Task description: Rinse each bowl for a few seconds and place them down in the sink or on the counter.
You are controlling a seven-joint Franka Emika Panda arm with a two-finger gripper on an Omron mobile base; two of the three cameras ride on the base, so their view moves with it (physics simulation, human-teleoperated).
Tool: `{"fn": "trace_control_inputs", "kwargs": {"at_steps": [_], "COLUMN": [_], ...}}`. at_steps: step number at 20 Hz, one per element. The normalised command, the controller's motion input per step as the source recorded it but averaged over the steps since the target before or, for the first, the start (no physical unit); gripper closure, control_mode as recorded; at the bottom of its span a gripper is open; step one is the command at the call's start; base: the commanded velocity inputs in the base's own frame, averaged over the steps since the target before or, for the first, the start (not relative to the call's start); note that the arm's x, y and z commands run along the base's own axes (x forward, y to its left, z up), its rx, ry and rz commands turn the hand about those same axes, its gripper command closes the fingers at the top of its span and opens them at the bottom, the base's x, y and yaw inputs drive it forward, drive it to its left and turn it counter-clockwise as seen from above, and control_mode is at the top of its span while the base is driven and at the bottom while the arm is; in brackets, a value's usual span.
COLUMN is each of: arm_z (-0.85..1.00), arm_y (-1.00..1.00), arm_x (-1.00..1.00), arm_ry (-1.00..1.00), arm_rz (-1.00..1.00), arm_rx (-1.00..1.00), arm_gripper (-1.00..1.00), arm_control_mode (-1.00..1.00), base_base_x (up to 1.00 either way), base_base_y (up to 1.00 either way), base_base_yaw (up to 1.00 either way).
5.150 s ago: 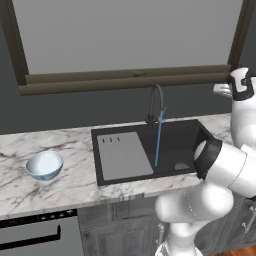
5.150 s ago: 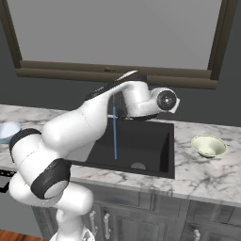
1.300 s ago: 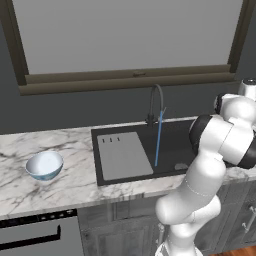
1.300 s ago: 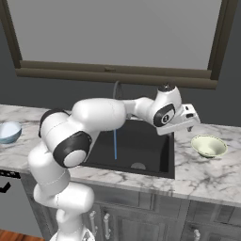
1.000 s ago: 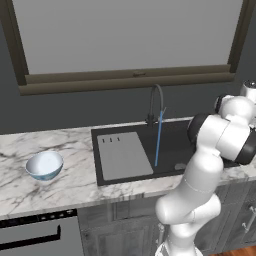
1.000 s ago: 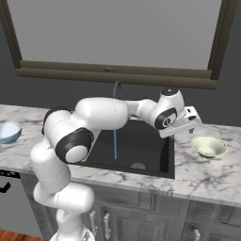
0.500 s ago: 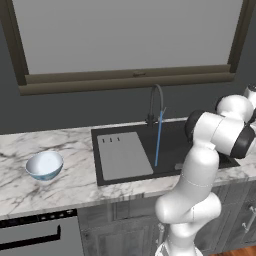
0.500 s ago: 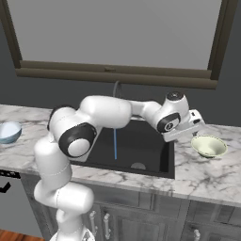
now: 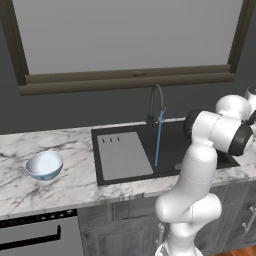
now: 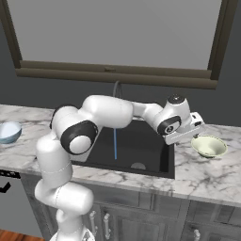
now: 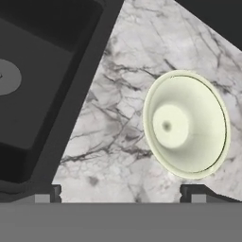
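Counter point(image 10: 202, 172) right of sink point(image 10: 141, 150): tool point(image 11: 120, 191) spread wide, empty, tips barely visible; yellow-green bowl point(image 11: 185, 124) beneath.

Colours at the sink station

Counter point(image 9: 70, 185) white marble, grey veins; sink point(image 9: 175, 145) black, grey panel point(image 9: 122, 155); bowls: pale yellow-green bowl point(image 11: 186, 124), blue-and-white bowl point(image 9: 44, 165); water stream point(image 9: 158, 137) blue.

The rendered scene is being lit evenly and softly, with no single light source being revealed. Only faint shading is being cast inside the pale yellow-green round bowl point(image 11: 186, 124) and under the white bowl with the light blue outside point(image 9: 44, 165). The white marble-look worktop with grey veins point(image 11: 118, 123) is being shown sharply, without glare, blur or edge distortion. The black recessed sink basin point(image 10: 136, 146) is being rendered dark, its details still being visible.
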Motion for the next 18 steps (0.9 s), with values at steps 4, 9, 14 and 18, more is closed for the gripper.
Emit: {"fn": "trace_control_inputs", "kwargs": {"at_steps": [4, 9, 14, 18], "arm_z": [-0.17, -0.15, -0.12, -0.13], "arm_y": [-0.11, -0.07, -0.05, 0.0], "arm_x": [0.02, 0.05, 0.06, 0.1], "arm_ry": [0.0, 0.0, 0.0, 0.0], "arm_rz": [0.04, 0.04, 0.02, 0.01], "arm_rx": [-0.02, -0.02, -0.02, -0.02], "arm_gripper": [-1.0, -1.0, -1.0, -1.0], "arm_control_mode": [-1.0, -1.0, -1.0, -1.0], "base_base_x": [0.0, 0.0, 0.0, 0.0], "base_base_y": [0.0, 0.0, 0.0, 0.0], "base_base_yaw": [0.0, 0.0, 0.0, 0.0]}}
